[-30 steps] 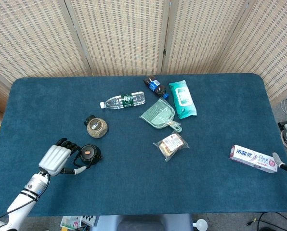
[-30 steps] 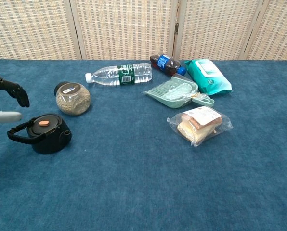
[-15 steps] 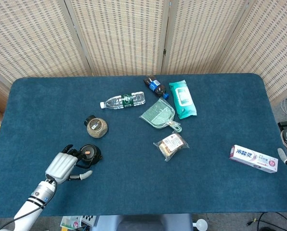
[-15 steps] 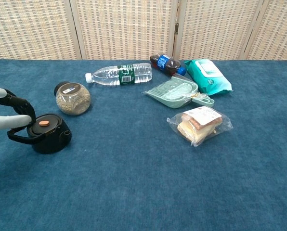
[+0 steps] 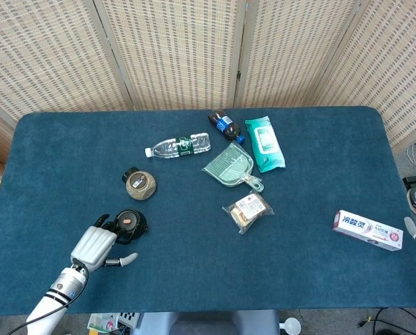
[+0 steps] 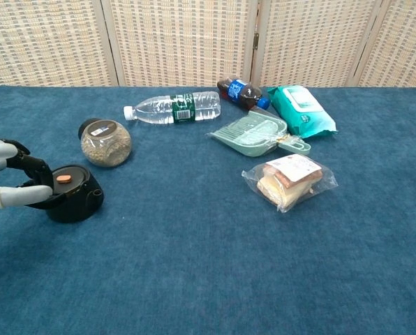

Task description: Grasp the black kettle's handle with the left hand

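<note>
Left hand (image 5: 96,243) has slid in since earlier, head view: fingers now over the handle of the black kettle (image 5: 130,223), thumb spread, grip not confirmed. Kettle sits just below the grain jar (image 5: 140,184). Chest view: fingers (image 6: 26,165) curl around the kettle's handle (image 6: 51,202). Right hand barely visible, state unclear.
</note>
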Controlling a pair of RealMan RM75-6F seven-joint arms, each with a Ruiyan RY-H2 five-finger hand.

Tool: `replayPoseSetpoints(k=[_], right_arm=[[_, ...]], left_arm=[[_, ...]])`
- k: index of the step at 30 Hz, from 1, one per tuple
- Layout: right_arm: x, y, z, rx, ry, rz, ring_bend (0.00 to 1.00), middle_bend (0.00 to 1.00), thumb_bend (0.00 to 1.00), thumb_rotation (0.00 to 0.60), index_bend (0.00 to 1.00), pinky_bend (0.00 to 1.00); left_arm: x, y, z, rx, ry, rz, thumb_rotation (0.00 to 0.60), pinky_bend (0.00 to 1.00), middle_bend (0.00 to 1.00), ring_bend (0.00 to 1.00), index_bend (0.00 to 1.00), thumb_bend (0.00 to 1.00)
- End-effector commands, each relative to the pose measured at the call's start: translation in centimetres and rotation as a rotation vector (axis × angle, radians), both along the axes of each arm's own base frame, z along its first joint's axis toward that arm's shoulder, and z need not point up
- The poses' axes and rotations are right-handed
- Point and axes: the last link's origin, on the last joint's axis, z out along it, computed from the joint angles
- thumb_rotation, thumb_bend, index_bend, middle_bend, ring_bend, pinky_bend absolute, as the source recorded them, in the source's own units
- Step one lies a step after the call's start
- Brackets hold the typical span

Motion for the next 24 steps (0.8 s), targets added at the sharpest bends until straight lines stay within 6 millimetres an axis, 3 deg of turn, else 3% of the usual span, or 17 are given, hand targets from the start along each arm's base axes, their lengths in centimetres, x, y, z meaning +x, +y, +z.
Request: replayPoseSetpoints(k=[1, 24], right_arm=[[-0.1, 0.1, 0.0, 0.0, -0.002, -0.002, 0.14, 0.18, 0.28, 0.6, 0.12, 0.03], [-0.3, 0.6, -0.1, -0.002, -0.01, -0.015, 0.14, 0.18, 0.28, 0.6, 0.12, 0.03]], left_arm=[[-0.1, -0.1, -0.1, -0.003, 0.005, 0.003, 0.0, 0.06, 0.36, 0.24, 0.35, 0.11], [-0.4, -0.4, -1.6, -0.033, 0.015, 0.003, 0.0, 0.06, 0.41, 0.3, 0.42, 0.11]])
